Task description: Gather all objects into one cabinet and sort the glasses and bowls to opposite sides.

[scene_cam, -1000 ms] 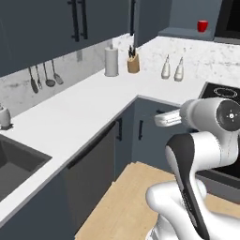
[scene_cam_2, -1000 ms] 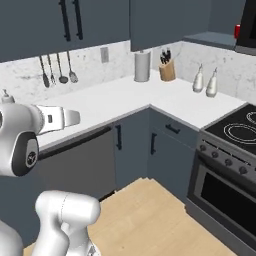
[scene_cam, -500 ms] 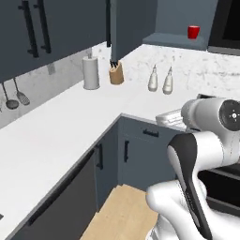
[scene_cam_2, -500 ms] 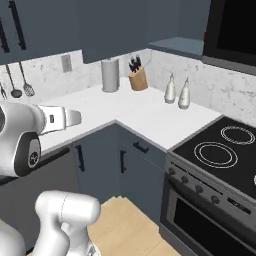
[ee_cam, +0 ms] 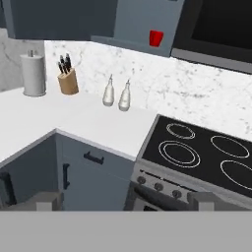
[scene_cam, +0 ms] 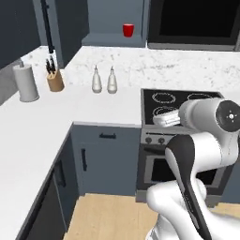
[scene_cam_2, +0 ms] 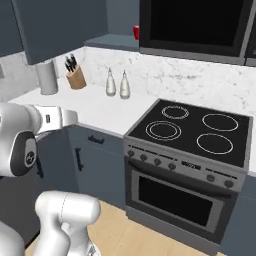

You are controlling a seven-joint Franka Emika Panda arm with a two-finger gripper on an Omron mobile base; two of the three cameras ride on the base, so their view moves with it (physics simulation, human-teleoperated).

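A small red cup [scene_cam: 128, 30] stands on the thick bottom shelf of the slate-blue wall cabinet [scene_cam: 112, 41], high at the back, left of the dark unit above the stove. The hand view shows the same red cup [ee_cam: 156, 38] on the cabinet shelf [ee_cam: 129, 43]; it also appears in the right base view [scene_cam_2: 135, 31]. My gripper [ee_cam: 125, 201] is open with nothing between its fingers, held out in front of the arm [scene_cam: 159, 118], far below and short of the cup. Bowls are out of view.
A black stove [scene_cam_2: 195, 131] with an oven below sits at the right of the white counter [scene_cam: 42, 122]. Two pale bottles [scene_cam: 104, 80], a knife block [scene_cam: 55, 79] and a paper towel roll [scene_cam: 26, 82] stand near the wall. Grey drawers [scene_cam: 105, 159] are under the counter.
The whole picture has swung: the base has turned right, bringing the stove and the red cup toward the middle. The arm keeps its pose and the gripper stays open.
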